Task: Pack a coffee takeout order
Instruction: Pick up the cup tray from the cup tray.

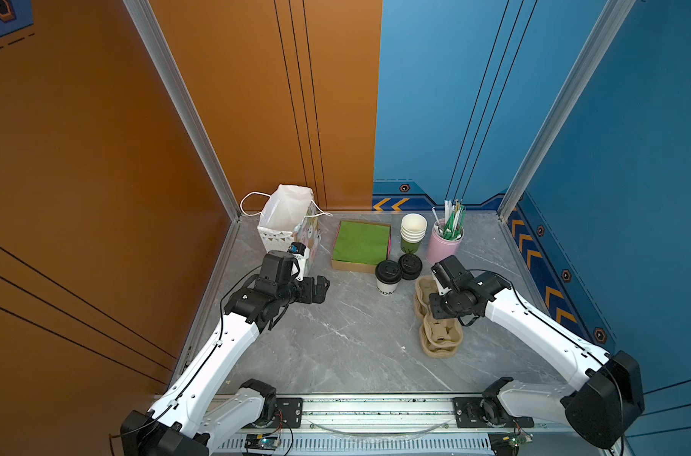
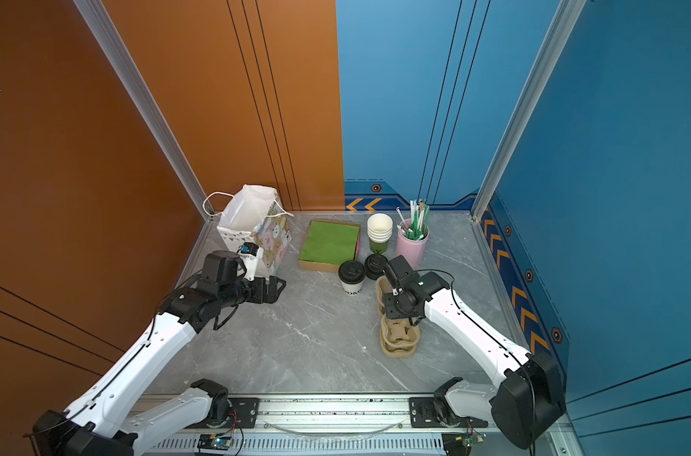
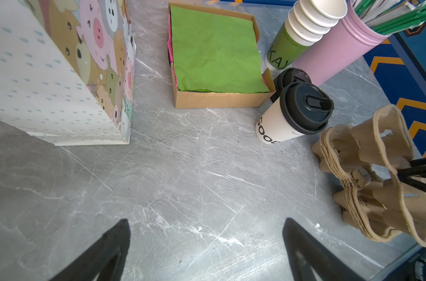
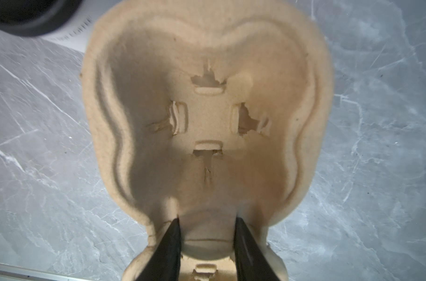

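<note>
Your right gripper (image 4: 207, 221) clamps the centre neck of the top pulp carrier (image 4: 207, 116), right of the table's (image 1: 336, 335) centre. That carrier looks tilted up off the stack (image 1: 440, 341), but it's hard to be sure. Your left gripper (image 3: 206, 220) hangs spread wide over bare table, holding nothing, by the paper bag (image 1: 284, 221) in the far left corner. The white cup (image 1: 387, 286), with the black lid (image 1: 388, 271) on it, stands just beside the box (image 3: 219, 99) holding the green napkin (image 1: 361, 241) at the far edge.

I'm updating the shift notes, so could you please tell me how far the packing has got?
Done: the white cup wears its black lid. In hand: right claw grips the top pulp carrier; left claw open, empty. Remaining: cup and green napkin into the empty-looking paper bag.
</note>
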You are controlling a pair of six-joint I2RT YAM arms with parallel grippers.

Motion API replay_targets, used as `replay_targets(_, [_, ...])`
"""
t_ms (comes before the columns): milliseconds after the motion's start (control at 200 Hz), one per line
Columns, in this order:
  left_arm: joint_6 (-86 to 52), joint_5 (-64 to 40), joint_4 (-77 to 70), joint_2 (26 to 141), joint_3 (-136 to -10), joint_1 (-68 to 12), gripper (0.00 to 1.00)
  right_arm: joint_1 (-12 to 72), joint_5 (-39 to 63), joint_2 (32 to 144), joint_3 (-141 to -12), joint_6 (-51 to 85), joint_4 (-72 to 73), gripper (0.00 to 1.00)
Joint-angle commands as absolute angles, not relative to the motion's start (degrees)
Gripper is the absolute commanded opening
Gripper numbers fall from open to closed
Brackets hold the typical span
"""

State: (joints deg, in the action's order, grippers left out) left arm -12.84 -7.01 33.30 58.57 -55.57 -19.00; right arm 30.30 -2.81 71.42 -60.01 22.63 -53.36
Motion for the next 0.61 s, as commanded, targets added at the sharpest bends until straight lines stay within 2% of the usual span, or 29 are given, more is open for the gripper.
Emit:
replay_targets(0, [-9.7,-4.8,34.1,58.5,-63.2,-18.2,0.98,30.0,-5.0,67.6,-63.2,23.6,-57.1,0.36])
replay_targets(200, [-4.5,-2.4,39.3,65.5,-78.4,-16.9,0.98,29.9,-5.8,62.9,-66.3,24.0,-57.5,0.38])
replay_targets(405, [2.2,1.4,49.2,78.2,-97.7,-14.4,1.0,30.0,-4.0,64.0,-70.2,23.9,-56.4,0.37])
replay_targets(601, [4.4,2.2,54.9,87.9,-109.5,-7.6,0.9,30.1,-0.8,65.5,-71.3,24.1,-53.2,0.38])
